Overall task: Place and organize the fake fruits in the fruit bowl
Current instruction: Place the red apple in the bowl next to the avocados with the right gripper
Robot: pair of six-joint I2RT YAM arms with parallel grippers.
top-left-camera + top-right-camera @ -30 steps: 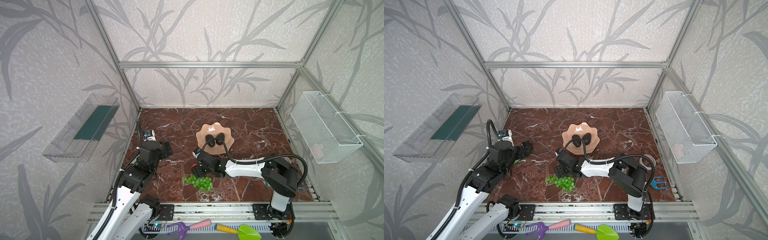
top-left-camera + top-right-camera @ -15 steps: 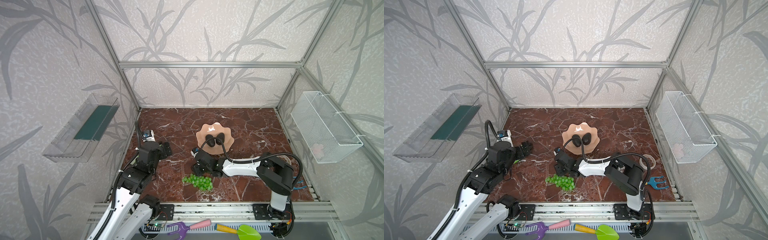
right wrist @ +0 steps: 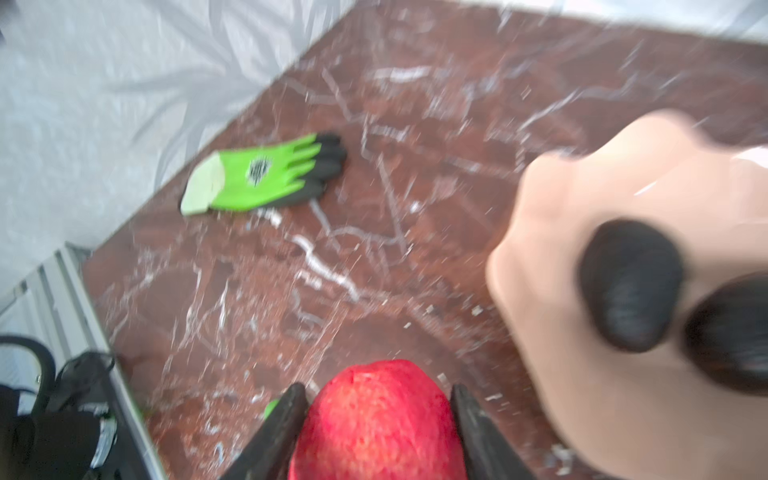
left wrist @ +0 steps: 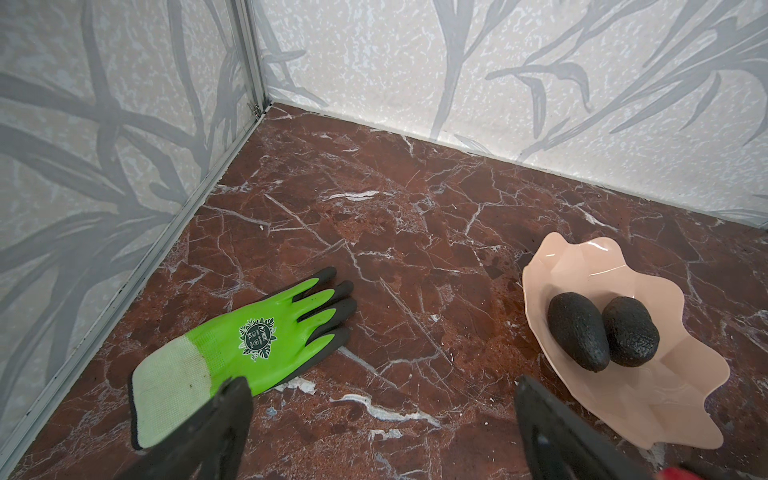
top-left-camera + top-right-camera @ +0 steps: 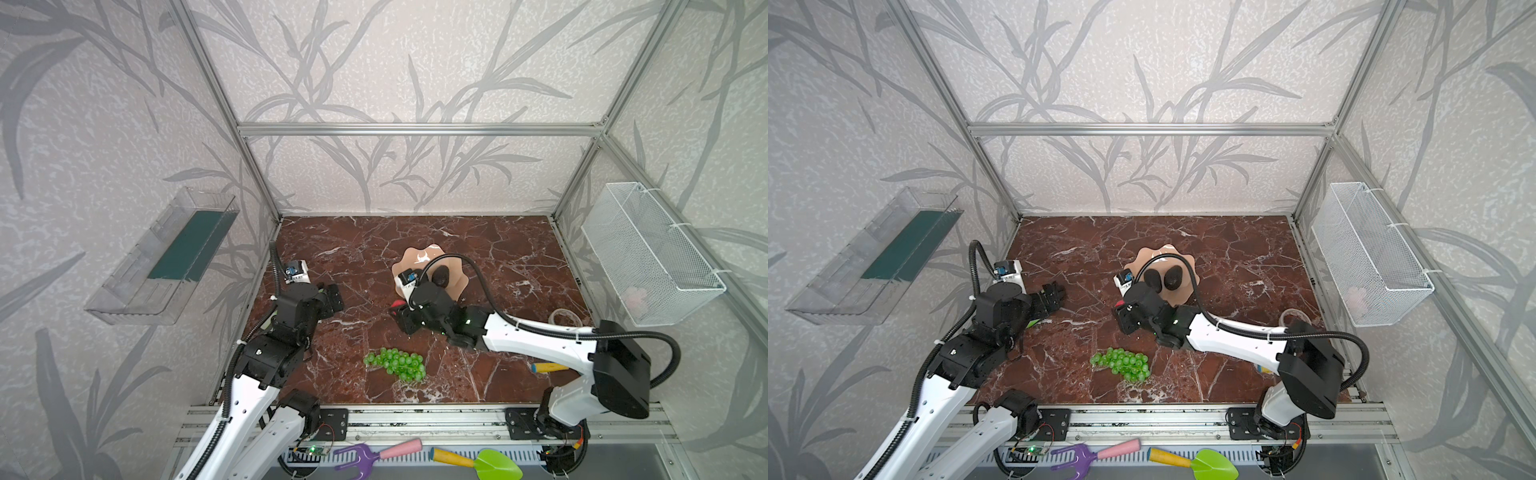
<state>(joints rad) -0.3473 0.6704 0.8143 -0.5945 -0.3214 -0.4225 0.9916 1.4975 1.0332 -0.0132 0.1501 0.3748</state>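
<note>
- The red apple [image 3: 378, 419], mottled with pale speckles, is pinched between the fingers of the right gripper [image 3: 377, 391], mid-frame in both top views, just lower left of the scalloped peach bowl [image 5: 419, 254].
- The left gripper [image 4: 381, 381] is spread wide, holding nothing.

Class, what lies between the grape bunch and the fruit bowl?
The right gripper, closed on the red apple, lies between the grapes and the fruit bowl; both top views show it.

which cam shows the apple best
The right wrist view: the apple fills the foreground, held in the right gripper, though blurred. Both top views show only a red sliver beside that gripper; the left wrist view only a red speck at its edge.
</note>
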